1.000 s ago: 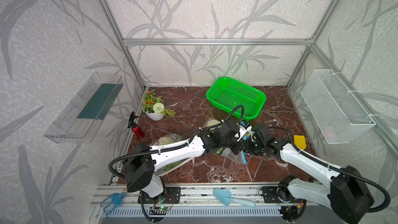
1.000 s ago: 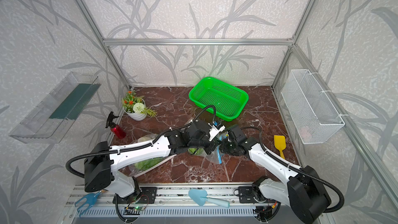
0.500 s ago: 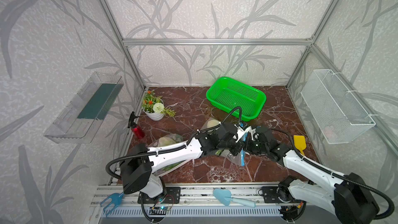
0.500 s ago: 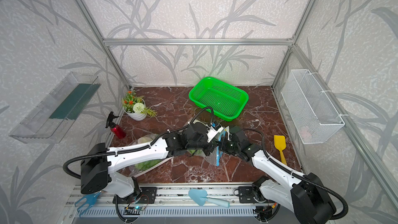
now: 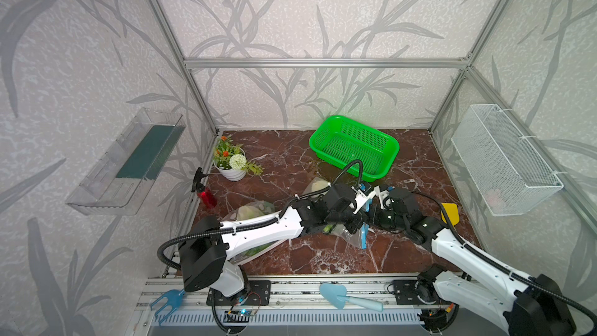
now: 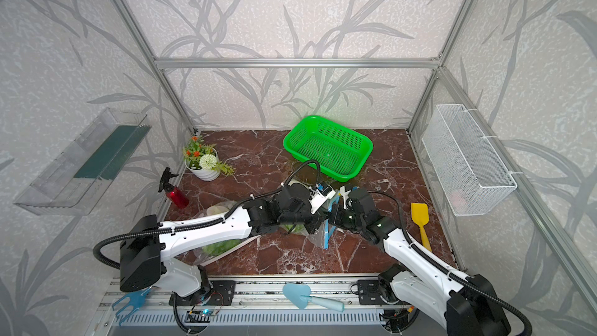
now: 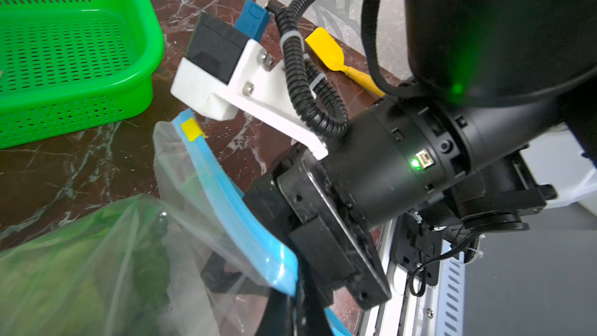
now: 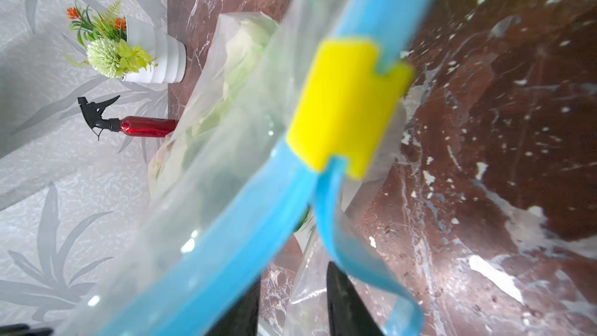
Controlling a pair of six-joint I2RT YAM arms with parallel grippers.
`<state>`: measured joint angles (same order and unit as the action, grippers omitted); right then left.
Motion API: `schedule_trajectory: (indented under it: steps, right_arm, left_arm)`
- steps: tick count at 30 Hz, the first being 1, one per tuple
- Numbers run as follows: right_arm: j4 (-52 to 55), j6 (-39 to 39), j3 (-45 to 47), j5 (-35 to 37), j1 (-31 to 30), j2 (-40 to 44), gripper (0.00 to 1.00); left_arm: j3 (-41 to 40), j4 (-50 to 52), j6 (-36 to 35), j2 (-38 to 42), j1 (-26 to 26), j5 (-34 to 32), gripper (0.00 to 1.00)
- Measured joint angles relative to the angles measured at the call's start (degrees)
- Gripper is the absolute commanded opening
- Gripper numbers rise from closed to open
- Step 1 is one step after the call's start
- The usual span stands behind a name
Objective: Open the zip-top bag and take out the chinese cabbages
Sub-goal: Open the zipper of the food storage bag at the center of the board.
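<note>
While the zip-top bag (image 7: pixel 206 221) was unzipped only up to its yellow slider (image 8: pixel 345 105), the chinese cabbages (image 8: pixel 239 46) lay inside, robot-side of the green basket (image 7: pixel 64 117). Next I needed the lips spread. Left gripper (image 7: pixel 295 298) pinched the blue zip strip (image 7: pixel 226 195), fully closed; right gripper (image 8: pixel 290 282) sat jaws apart astride film, gripping nothing.

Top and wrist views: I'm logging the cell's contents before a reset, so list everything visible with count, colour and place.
bags: two, clear, one with blue zip mid-table, one front left
cabbages: count hidden, pale green, inside the bags
basket: one, green, back of table
potted flowers: one, white pot, back left
spray bottle: one, red, left edge
scoop: one, yellow, right side
trowel: one, light blue, front rail
hand rake: one, blue, front rail
shelf: one, clear, left wall
wire basket: one, white, right wall
left end effector: one, black, shut on the bag's zip
right end effector: one, black, open at the bag's mouth
</note>
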<state>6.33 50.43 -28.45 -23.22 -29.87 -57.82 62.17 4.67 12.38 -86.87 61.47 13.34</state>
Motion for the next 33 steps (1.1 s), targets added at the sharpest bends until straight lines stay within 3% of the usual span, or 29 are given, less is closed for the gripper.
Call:
schedule_trajectory:
  steps: [8,22,28,33]
  right_arm:
    - [-14.29,4.72,3.74,-5.18,-0.15,-6.56,0.33]
    - [-16.06,5.33,4.7,-5.18,-1.22,-6.49,0.28]
    - [-15.15,5.53,5.66,-3.78,-1.4,-3.06,0.4]
    - [-14.32,5.64,7.23,-3.8,-0.96,-0.85,0.41]
  left_arm:
    - [-1.62,0.13,-0.02,0.11,-0.92,-1.05,0.0]
    - [-1.79,1.81,-5.4,1.68,0.7,-5.55,0.0]
    - [-1.79,-0.85,-7.19,3.96,2.64,-6.21,0.0]
    - [-1.79,-3.61,-7.26,4.11,3.45,-4.44,0.0]
